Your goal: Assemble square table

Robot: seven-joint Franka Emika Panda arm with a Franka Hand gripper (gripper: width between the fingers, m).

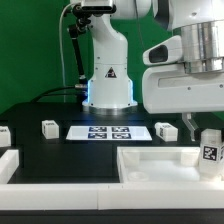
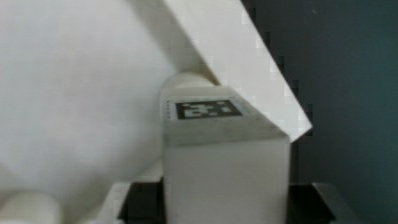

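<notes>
Top: white plastic square table top [image 1: 150, 165] with raised rim, lying at the exterior view's lower right
Pincer: two-finger gripper [image 2: 226, 205] narrowed; dark fingers [image 2: 139, 205] pressed on the leg's two flanks
Leg: chunky white leg [image 1: 210, 150] upright against the top's rim
Label: black-and-white tag [image 2: 205, 108] on the leg; a block code

A plain green backdrop [image 1: 30, 50] stands behind a matte black table [image 1: 40, 150] under soft, even light, with a flat white marker board [image 1: 108, 131] lying near the table's middle and a low white rail [image 1: 60, 196] running along its near edge.
</notes>
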